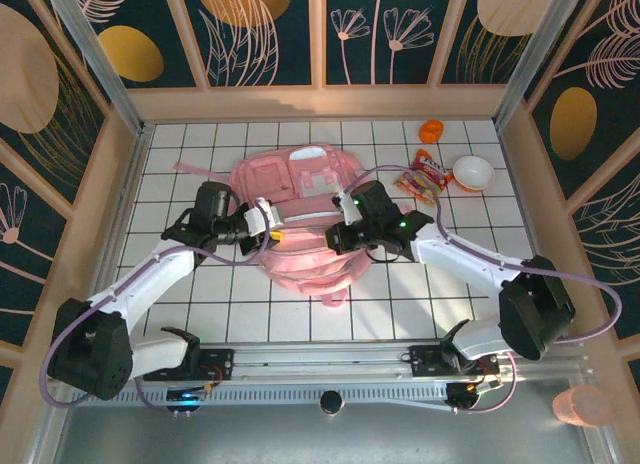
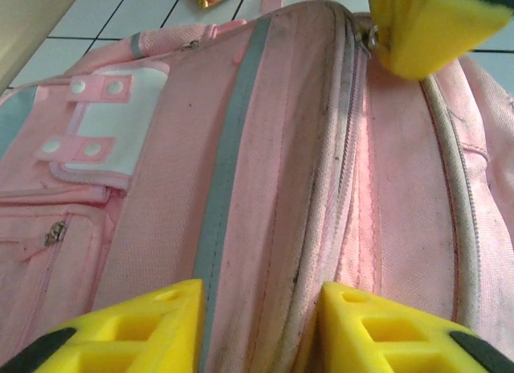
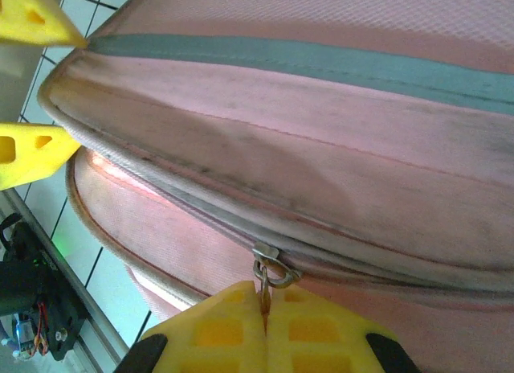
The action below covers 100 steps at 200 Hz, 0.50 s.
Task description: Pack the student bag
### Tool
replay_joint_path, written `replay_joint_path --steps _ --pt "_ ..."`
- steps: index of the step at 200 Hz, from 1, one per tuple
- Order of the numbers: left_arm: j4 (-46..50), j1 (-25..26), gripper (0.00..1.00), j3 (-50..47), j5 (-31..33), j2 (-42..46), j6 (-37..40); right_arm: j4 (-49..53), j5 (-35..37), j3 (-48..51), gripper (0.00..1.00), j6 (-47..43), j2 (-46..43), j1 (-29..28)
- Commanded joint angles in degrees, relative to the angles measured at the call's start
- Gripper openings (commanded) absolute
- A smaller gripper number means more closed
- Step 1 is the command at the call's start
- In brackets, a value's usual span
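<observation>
Bag (image 2: 257,148) between half-open L fingers (image 2: 161,325); R fingers (image 3: 217,333) tight on its zip pull (image 3: 269,270) (metal ring).

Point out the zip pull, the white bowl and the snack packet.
zip pull (image 3: 271,265): right wrist view, on its metal ring at the bag's zip.
white bowl (image 1: 473,173): top view, on its bare inside.
snack packet (image 1: 424,180): top view, on the middle of the wrapper.
</observation>
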State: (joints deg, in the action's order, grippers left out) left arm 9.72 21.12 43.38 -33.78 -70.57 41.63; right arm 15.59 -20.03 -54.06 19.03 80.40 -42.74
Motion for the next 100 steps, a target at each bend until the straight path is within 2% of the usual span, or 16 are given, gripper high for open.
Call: replay_joint_path --steps 1,15,31,60,72,87,100 --pt "-1.0 2.6 0.45 2.8 -1.8 -1.4 0.1 -2.5 -1.7 -3.0 0.0 0.8 1.3 -1.6" --pt "-2.3 5.8 0.49 2.8 -0.4 -2.5 1.0 -2.8 -1.7 -2.8 0.0 1.0 1.5 -1.9" --pt "-3.0 7.8 0.51 3.6 -1.8 -4.8 0.5 -2.9 -1.6 -2.7 0.0 1.2 1.1 -2.0" --pt "-5.8 9.5 0.49 5.3 -2.4 -8.6 -2.0 -2.1 -0.9 -2.4 0.0 1.3 0.0 -2.0" --pt "-5.9 9.6 0.39 5.5 -0.9 -9.9 -2.2 -1.4 -0.6 -2.4 0.0 1.0 -0.5 -1.8" --pt "-5.2 9.6 0.17 4.8 4.5 -10.7 -1.5 -0.1 -0.2 -1.5 0.0 0.8 -1.3 -0.6" --pt "-3.0 9.5 0.05 3.8 6.2 -9.8 1.5 0.8 -0.2 0.0 0.0 0.8 -2.4 2.1"
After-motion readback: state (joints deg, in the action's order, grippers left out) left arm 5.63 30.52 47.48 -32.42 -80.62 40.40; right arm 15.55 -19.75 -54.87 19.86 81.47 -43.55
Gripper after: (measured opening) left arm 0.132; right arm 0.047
